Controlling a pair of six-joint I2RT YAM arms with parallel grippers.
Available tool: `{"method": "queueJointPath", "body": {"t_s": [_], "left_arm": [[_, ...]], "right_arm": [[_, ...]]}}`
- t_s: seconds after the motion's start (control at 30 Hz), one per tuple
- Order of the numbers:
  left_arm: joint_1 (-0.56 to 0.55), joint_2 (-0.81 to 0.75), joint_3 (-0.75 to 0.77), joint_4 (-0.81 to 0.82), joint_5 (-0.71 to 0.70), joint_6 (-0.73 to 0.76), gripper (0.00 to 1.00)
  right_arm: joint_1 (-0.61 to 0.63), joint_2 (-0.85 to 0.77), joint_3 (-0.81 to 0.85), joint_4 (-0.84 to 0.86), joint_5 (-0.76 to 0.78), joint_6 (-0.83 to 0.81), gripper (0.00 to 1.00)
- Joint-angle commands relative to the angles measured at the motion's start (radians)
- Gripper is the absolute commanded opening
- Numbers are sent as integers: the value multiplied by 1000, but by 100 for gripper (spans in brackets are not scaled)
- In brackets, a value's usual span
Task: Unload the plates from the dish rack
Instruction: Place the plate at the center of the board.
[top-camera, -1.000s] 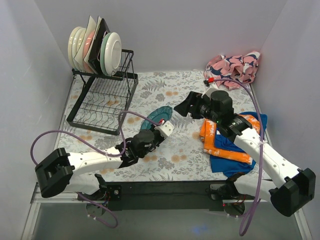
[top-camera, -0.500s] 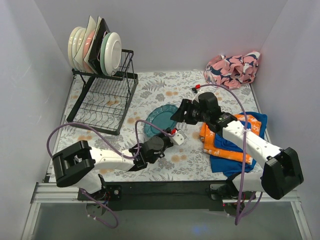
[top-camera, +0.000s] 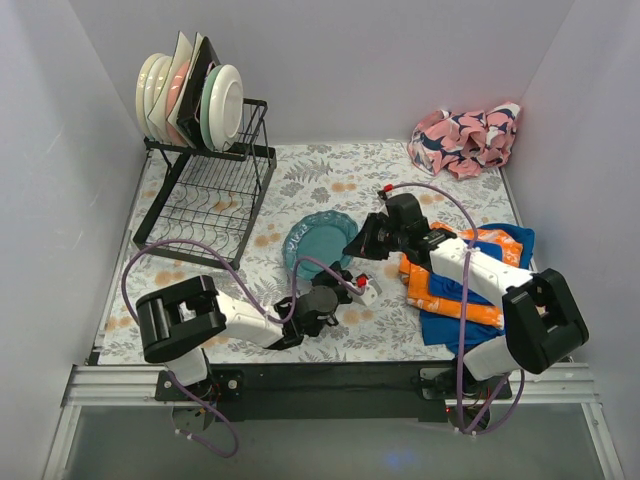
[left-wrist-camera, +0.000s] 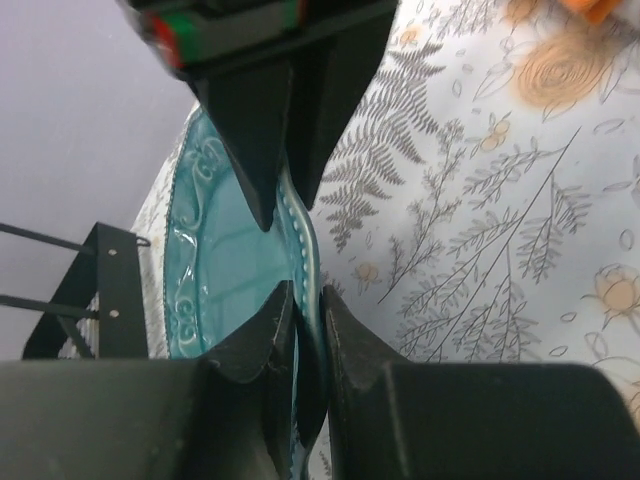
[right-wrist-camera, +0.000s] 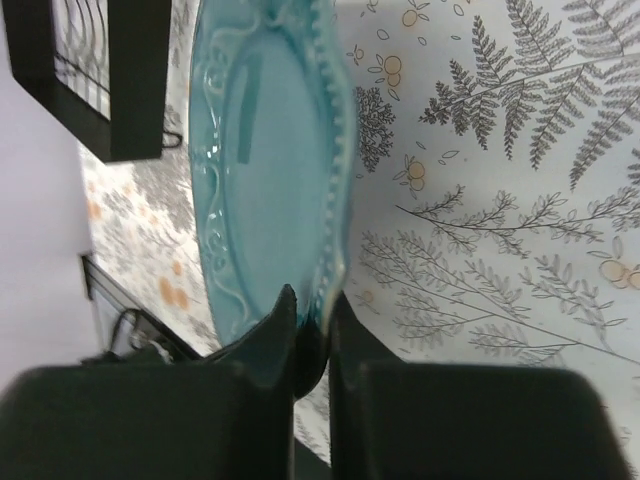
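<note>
A teal plate (top-camera: 312, 243) hangs tilted over the middle of the floral table, held at two sides. My left gripper (top-camera: 328, 280) is shut on its near rim; in the left wrist view the rim (left-wrist-camera: 300, 240) runs between the fingers of that gripper (left-wrist-camera: 305, 300). My right gripper (top-camera: 357, 243) is shut on the right rim, and its wrist view shows the plate (right-wrist-camera: 270, 170) pinched between the fingers of that gripper (right-wrist-camera: 312, 305). The black wire dish rack (top-camera: 210, 195) stands at the back left. Several plates stand in its top tier: round cream ones (top-camera: 152, 92), square ones (top-camera: 190, 75) and a pale green one (top-camera: 222, 103).
A pink patterned cloth (top-camera: 468, 135) lies bunched in the back right corner. An orange and blue cloth (top-camera: 470, 285) lies under the right arm. Walls close in the left, back and right sides. A purple cable (top-camera: 180, 250) loops from the left arm near the rack's foot.
The left arm has lowered the teal plate a little. The right gripper has come in from the right and closed on the plate's right rim.
</note>
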Motion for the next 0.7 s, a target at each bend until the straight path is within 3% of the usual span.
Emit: {"method": "queueJointPath", "body": {"t_s": [0.0,0.03,0.1,0.13,0.17,0.33,0.53,0.67], "left_arm": [[-8,-39,21,154,-33,38,0],[-8,-41,23,137,-25,24,2],[-8,-56,31,51,11,-58,21],[-8,-61,41,20,51,-93,64],[-8,-72,49,-48,80,-126,70],[-8,-92,66,-158,225,-299,72],[-6,-161,64,-245,374,-475,73],[20,-225,52,-284,551,-633,74]], "right_arm": [[-7,8,-40,120,-31,-21,1],[-7,5,-46,137,-43,-17,1],[-15,-10,-66,197,-52,-4,1],[-18,-15,-75,234,-67,12,1],[-19,-19,-91,266,-72,19,1],[-68,2,-63,409,-147,50,1],[-205,65,46,486,-141,35,1],[-326,149,104,579,-121,42,1]]}}
